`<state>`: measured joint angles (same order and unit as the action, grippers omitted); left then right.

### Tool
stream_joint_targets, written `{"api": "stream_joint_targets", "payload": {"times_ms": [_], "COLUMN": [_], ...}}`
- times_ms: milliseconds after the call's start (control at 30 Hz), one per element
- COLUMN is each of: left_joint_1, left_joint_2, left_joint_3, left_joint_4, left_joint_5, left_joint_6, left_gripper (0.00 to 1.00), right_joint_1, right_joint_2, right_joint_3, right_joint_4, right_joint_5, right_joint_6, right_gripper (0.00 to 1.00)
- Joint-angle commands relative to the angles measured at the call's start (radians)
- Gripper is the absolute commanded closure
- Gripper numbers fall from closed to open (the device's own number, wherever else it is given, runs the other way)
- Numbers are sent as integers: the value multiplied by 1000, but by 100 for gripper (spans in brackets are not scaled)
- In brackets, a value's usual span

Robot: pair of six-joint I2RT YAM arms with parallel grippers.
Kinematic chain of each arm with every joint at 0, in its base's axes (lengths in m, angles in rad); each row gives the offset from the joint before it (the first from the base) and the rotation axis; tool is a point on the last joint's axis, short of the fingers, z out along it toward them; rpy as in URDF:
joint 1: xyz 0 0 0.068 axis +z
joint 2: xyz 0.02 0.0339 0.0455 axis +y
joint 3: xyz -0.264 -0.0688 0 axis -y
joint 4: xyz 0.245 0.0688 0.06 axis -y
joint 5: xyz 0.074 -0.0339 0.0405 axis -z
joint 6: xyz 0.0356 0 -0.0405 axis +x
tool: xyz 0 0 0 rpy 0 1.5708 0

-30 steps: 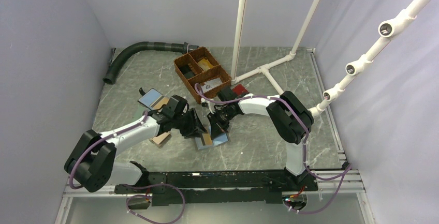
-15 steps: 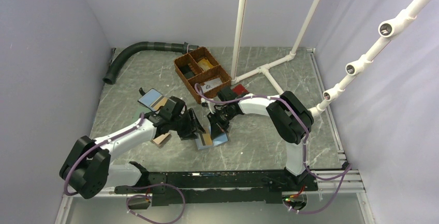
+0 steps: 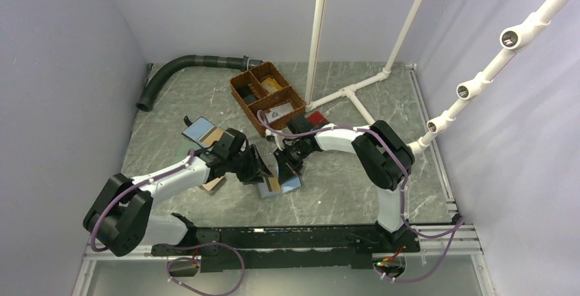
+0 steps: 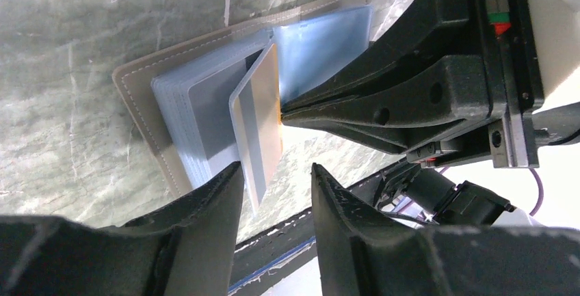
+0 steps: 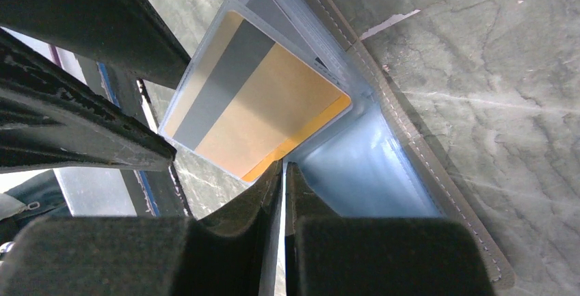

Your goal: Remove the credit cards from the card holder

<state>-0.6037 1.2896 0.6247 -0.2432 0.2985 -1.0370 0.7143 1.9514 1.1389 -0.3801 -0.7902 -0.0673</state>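
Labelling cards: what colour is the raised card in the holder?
Gold-orange card with a grey stripe; clearest in right wrist view.

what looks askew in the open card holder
One clear sleeve holding a gold card stands tilted up from the open card holder instead of lying flat on the stack. The right gripper, shut, pinches its edge; the left gripper is open at its free end. Nothing looks damaged.

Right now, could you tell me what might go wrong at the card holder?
The right jaws pinch only the edge of the clear sleeve; it could slip free. The open left jaws straddle sleeve and gold card together, so closing may grip both and drag the card holder.
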Motion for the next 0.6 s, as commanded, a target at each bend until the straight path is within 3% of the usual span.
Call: {"api": "stream_joint_targets", "payload": {"times_ms": [0,133,233,567], "left_joint_1": [-3,-4,-4,-4], "left_joint_2": [30,59,61,-28], "left_joint_3": [-5,-9,-3,-24], "left_joint_4": [73,78,52,75], "left_joint_5": [36,48,33,7], "left_joint_6": [-7,-9,1,149], "left_gripper": [57,77,100,100], "right_joint_1": [5,5,0,-65], "right_joint_2": [-30,-43,-67,-159], "right_joint_3": [21,22,22,12], "right_joint_4": [9,5,-2,-22], "right_joint_5": [-1,-17,-27,-115], "right_joint_6": [-9,-16,-28,-70], "right_gripper": [91,91,91,87]}}
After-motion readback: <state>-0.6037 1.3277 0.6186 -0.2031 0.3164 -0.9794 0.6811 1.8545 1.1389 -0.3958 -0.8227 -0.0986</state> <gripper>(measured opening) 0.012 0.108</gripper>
